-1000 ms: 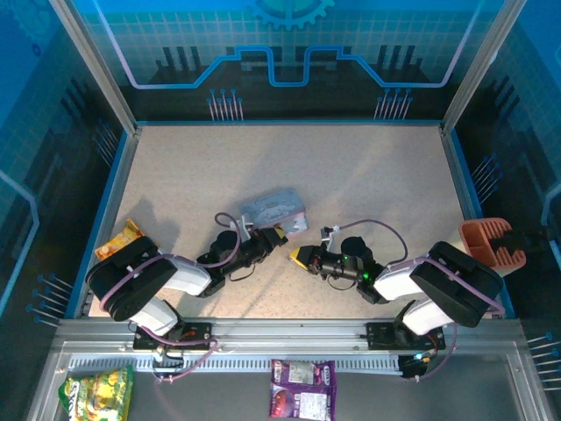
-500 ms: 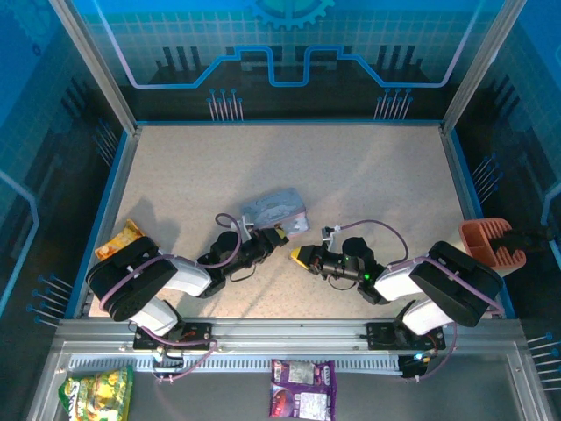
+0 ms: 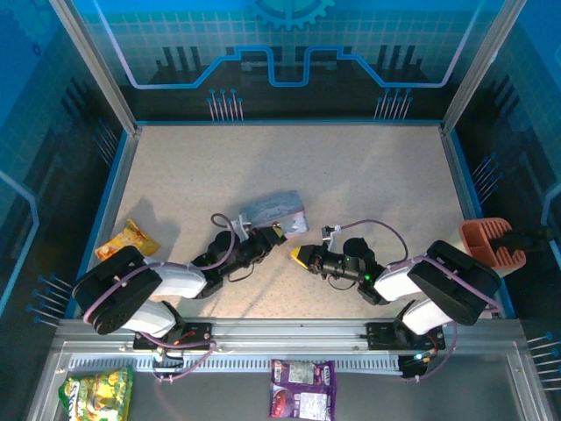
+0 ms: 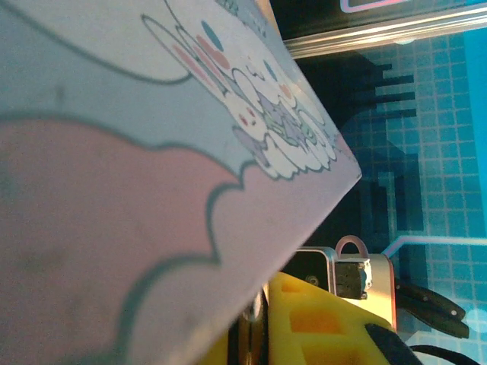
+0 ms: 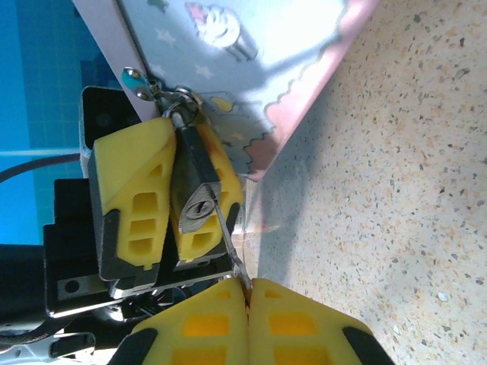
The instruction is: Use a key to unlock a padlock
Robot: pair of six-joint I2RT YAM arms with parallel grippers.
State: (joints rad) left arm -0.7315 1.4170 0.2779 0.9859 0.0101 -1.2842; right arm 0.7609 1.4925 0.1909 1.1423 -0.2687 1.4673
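Both arms are stretched low and pointed at each other. The padlock [image 5: 196, 194] is clamped in the left gripper's [image 3: 275, 233] jaws, beside the tin [image 3: 273, 210]. The key [image 5: 227, 236] is pinched by the right gripper's [image 3: 299, 255] jaws, its tip at the keyhole.

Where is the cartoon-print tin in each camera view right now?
Top external: tin mid-table, just beyond the left gripper.
Left wrist: tin close up, across the upper left.
Right wrist: tin across the top.
Shared landmark: the left gripper's yellow fingers, beside the tin in every view.
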